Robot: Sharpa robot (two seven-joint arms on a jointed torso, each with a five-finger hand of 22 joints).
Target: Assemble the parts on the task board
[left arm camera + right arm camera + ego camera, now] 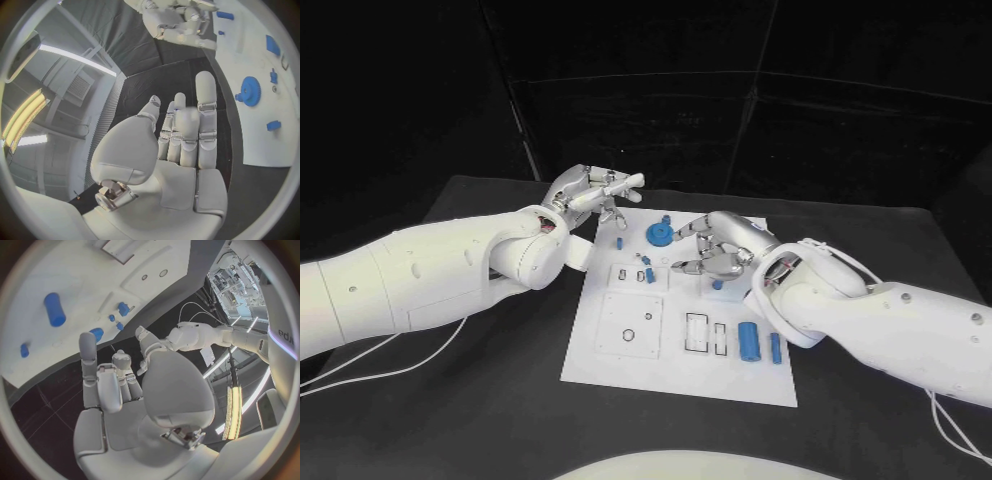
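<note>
Left hand (593, 192) raised off the far-left corner of the white task board (610, 365), fingers spread, holding nothing, blue gear (656, 235) standing at the board's far end, right hand (718, 252) just beside it over the board, fingers loosely apart, nothing visibly held, blue cylinder (749, 342) lying on the board's near right part

One white task board (625, 362) lies on one black tabletop (488, 400). One blue gear (658, 235) sits at 12 o'clock on the board. Two blue rods (750, 343) lie at 4 o'clock. Two hands: left hand (589, 192), right hand (718, 250).
</note>
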